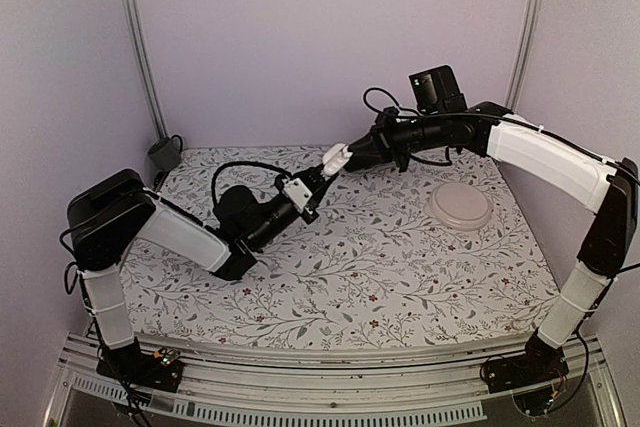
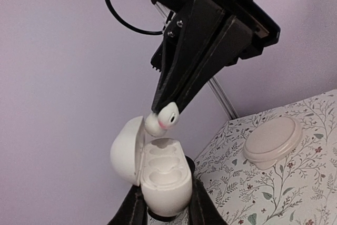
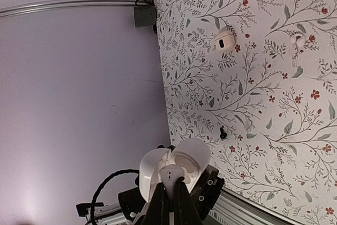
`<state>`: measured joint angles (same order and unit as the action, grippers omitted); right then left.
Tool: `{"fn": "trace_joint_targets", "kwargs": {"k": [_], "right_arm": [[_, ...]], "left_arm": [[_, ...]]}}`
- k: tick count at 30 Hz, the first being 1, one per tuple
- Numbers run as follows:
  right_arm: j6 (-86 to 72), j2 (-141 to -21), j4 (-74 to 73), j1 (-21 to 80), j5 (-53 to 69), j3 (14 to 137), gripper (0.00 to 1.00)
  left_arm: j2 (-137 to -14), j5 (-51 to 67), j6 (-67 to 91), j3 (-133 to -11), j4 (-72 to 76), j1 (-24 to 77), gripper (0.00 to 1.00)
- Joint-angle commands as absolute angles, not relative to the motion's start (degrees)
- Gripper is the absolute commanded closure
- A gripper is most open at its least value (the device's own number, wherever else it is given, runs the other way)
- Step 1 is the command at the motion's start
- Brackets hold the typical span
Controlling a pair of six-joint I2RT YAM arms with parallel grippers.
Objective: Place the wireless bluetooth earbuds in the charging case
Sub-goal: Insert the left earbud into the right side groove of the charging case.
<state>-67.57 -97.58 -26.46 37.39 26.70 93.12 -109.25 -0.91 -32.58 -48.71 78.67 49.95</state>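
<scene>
The right gripper (image 2: 163,110) is pinched tight on one small white earbud (image 2: 162,120). It holds the earbud at its very tips and points down at a slant. The earbud hangs just over the open top of the case (image 2: 166,177), right next to the lid (image 2: 126,151). I cannot tell if the earbud touches the lid.

The left gripper (image 2: 166,206) is closed around the bottom of the case, one finger on each side. It holds the case up in the air with the open top facing up. The lid stands open to one side, and two round holes show inside the case. Both holes have nothing in them.

In the top view, the two grippers meet over the far part of the table (image 1: 380,267), near the middle of its far edge.

The other earbud (image 3: 295,43) lies on the table. A white lump (image 3: 225,39) with a dark spot lies a little way from it. A tiny black bit (image 3: 223,131) lies apart from both.

A pale round dish (image 1: 460,207) sits near the right edge of the table.
</scene>
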Motion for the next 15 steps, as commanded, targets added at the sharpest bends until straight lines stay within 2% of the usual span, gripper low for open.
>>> {"fn": "trace_joint_targets", "kwargs": {"k": [1, 15], "right_arm": [[-68.84, -97.79, -25.39, 37.63, 27.53, 90.84, 0.98], [-70.96, -97.17, -27.28, 37.64, 25.41, 89.11, 0.98]], "left_arm": [[-109.40, -0.98, -32.71, -50.18, 79.11, 50.80, 1.00], [-109.29, -1.05, -33.15, -49.66, 79.80, 51.01, 1.00]]}}
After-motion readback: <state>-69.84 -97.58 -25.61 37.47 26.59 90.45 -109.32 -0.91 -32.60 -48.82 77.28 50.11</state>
